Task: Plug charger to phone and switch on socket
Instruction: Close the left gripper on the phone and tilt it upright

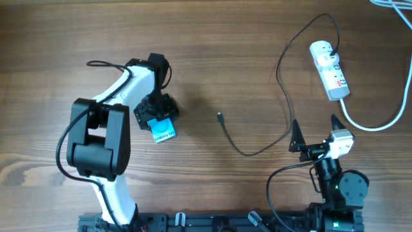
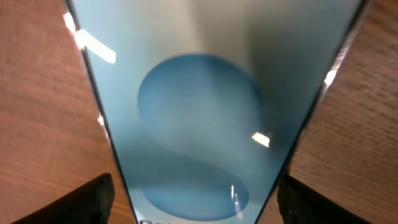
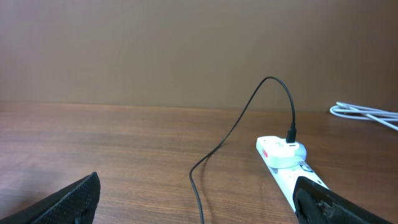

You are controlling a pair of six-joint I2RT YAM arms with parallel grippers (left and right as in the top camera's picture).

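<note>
The phone (image 1: 164, 131), its screen teal-blue, lies on the wooden table at the left. It fills the left wrist view (image 2: 199, 112). My left gripper (image 1: 156, 115) hovers right over it, open, one dark finger (image 2: 93, 200) on each side of the phone's edges with a thin gap. The charger is a thin black cable (image 1: 257, 151) whose small plug tip (image 1: 219, 116) lies loose mid-table. Its white plug (image 1: 322, 50) sits in the socket (image 1: 333, 76) at the far right. My right gripper (image 1: 315, 132) stands open near the front right, pointing at the socket (image 3: 292, 174) and cable (image 3: 217, 149).
A thick white cord (image 1: 386, 122) loops from the socket toward the table's right edge and shows as a bundle (image 3: 367, 115) in the right wrist view. The right arm's black cables (image 1: 277, 187) curl at the front.
</note>
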